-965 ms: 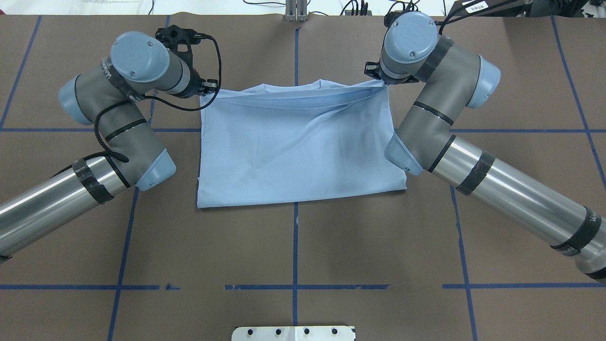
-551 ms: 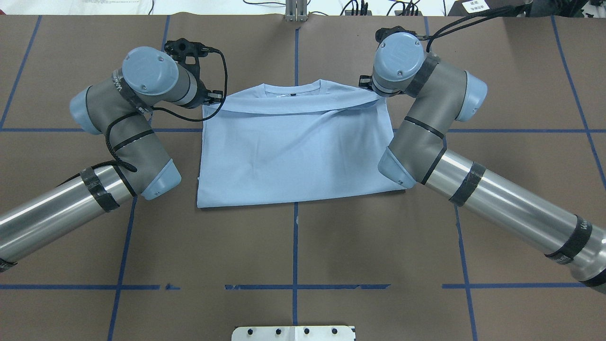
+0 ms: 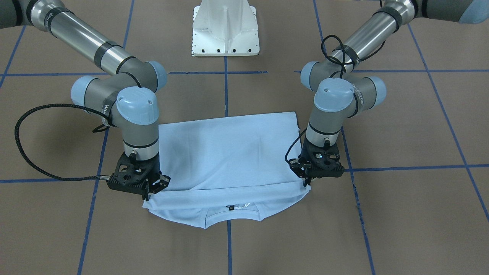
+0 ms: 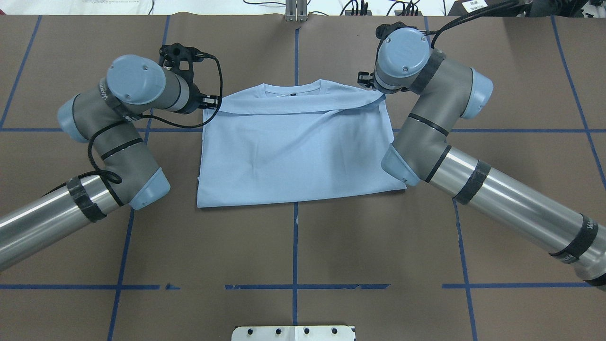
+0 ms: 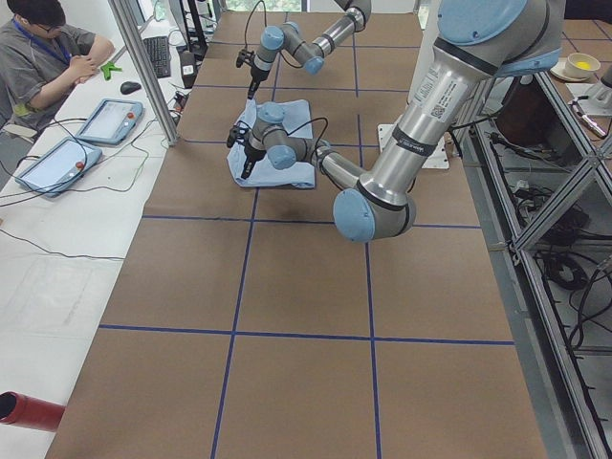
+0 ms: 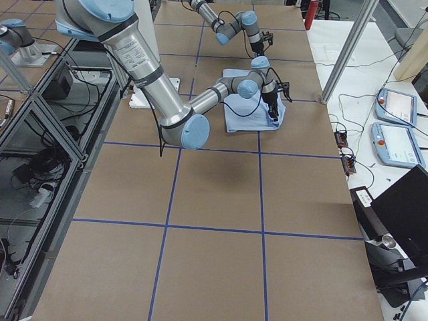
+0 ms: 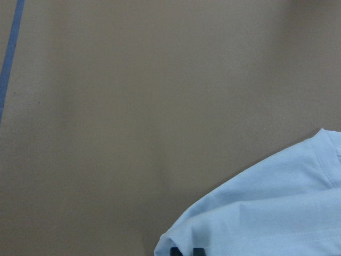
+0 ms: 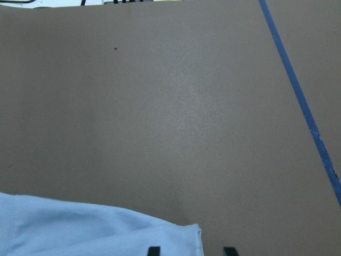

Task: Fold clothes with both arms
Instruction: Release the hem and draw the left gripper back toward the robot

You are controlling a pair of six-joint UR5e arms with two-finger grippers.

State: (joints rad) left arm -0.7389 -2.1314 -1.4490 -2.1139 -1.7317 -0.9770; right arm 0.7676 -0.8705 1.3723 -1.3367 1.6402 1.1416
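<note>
The light blue T-shirt lies folded on the brown table, collar and dark neck label at the far edge; it also shows in the front view. The palm print is hidden. My left gripper sits at the shirt's far left corner, with parted fingertips at the folded layer's corner. My right gripper sits at the far right corner. Its fingers stand apart with the shirt's corner lying between them.
The white pedestal base stands at the near middle of the table. Blue tape lines cross the brown surface. A black cable loop hangs beside the right arm. An operator sits beyond the far edge with tablets.
The raised, taut shirt edge has come down and now lies flat below the collar. The left arm then drew slightly leftward; the right arm shifted a little away.
</note>
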